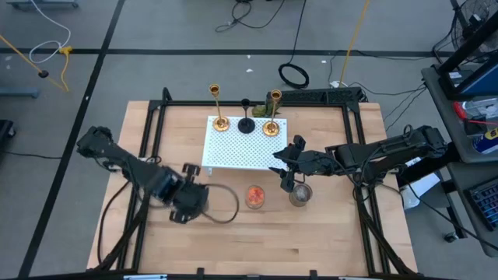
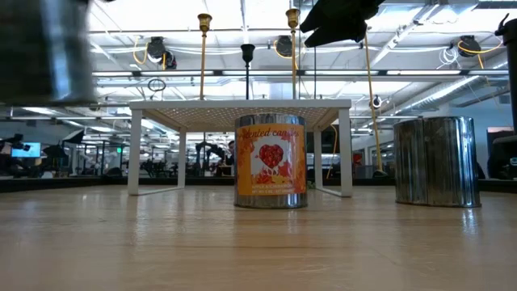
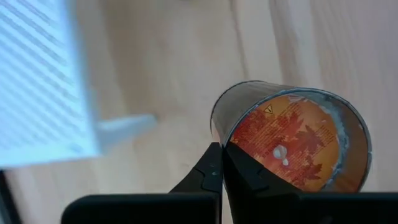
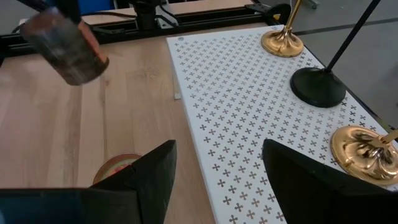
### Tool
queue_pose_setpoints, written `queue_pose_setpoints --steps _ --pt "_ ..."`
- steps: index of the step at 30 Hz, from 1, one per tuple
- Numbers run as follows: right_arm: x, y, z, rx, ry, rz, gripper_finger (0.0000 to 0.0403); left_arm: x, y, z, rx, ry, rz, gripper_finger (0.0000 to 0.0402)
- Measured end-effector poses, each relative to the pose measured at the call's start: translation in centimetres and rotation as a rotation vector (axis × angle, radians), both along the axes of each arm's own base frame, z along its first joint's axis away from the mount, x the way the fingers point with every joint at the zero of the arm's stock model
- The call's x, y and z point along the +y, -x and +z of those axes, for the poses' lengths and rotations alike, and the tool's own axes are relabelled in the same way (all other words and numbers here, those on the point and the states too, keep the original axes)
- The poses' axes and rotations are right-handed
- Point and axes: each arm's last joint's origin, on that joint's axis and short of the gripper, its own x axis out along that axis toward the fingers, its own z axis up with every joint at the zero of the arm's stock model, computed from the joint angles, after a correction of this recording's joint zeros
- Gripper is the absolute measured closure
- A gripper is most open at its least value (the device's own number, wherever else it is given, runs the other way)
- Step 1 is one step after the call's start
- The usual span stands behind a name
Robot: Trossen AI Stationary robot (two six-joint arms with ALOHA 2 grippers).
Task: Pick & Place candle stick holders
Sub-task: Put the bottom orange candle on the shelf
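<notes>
Orange candle tin (image 2: 271,161) front and centre; right gripper (image 4: 214,180) fingers spread over the white rack (image 1: 241,148); left gripper (image 3: 221,171) pinching a tin (image 3: 292,140).

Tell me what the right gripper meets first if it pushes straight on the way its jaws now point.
Most likely the white perforated rack: the right gripper, jaws open, aims across its top, with the black candlestick base and two gold ones standing off to one side. Its height above the rack is unclear.

Three candle stick holders upright on the white rack's far edge — gold (image 1: 219,109), black (image 1: 246,117), gold (image 1: 271,115)
</notes>
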Motion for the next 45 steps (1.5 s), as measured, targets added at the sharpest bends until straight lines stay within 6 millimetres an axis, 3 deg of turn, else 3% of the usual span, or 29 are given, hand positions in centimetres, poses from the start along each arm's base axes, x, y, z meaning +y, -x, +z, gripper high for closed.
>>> queue_pose_setpoints --steps 7,14,18,29,45 --pt "0.0 0.0 0.0 0.000 0.000 0.000 0.0165 5.8 -2.5 4.0 -0.100 -0.029 -0.014 0.0400" --pt "0.0 0.0 0.0 0.002 0.006 0.004 0.0165 12.1 -4.0 4.4 -0.157 -0.076 0.100 0.0400" --pt "0.0 0.0 0.0 0.002 0.006 0.004 0.0165 14.4 -4.4 4.6 -0.199 -0.032 0.108 0.0400" --pt "0.0 0.0 0.0 0.007 0.022 0.014 0.0165 17.8 -4.2 4.2 -0.179 -0.029 0.228 0.0400" --pt "0.0 0.0 0.0 0.007 0.021 0.014 0.0165 18.3 -4.1 4.2 -0.177 -0.027 0.254 0.0384"
